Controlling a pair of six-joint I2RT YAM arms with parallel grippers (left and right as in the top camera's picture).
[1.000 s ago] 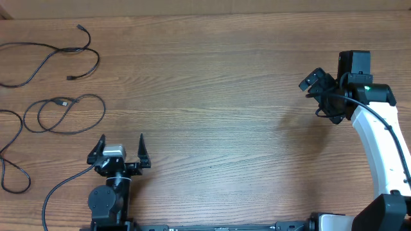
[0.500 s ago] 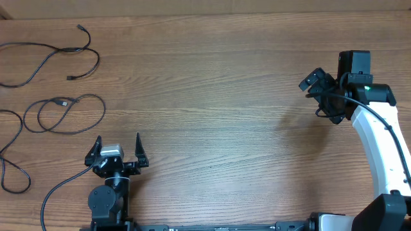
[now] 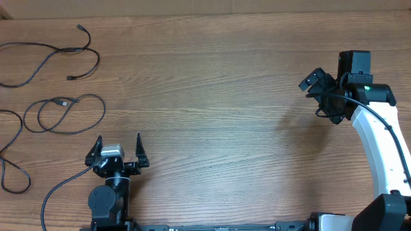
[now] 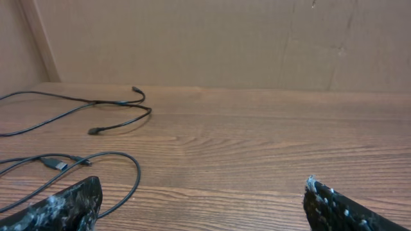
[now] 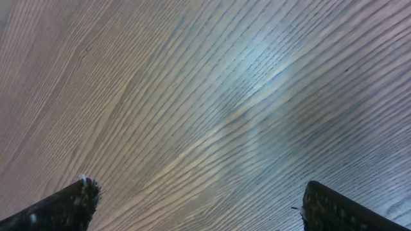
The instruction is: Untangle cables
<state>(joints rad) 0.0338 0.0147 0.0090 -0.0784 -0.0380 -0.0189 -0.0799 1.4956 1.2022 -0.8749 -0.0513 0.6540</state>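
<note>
Filling the overhead view, a wood-grain table [image 3: 225, 109]. Along its right side, the white right arm [image 3: 376, 144], rising from the near edge and bending left at the top. At the near edge left of centre, the left arm [image 3: 106, 202], short and black from above. On the right arm's end, the right gripper [image 3: 319, 97], jaws spread wide with nothing between them (only bare wood under it in the wrist view). On the left arm, the left gripper [image 3: 119, 136], pointing away from the base, jaws likewise wide apart and empty. Toward the far left corner, well apart from the right gripper and nearer the left one, the cables [image 3: 70, 50], thin black cords lying flat on the wood, untouched by either gripper. Farthest back, one cord crossing itself and curling round to a loose end. Nearer, beyond a strip of bare wood, another in a loose double loop, its plug [image 3: 61, 101] lying by the loop's far edge. The farthest one running off the left edge of the view.
</note>
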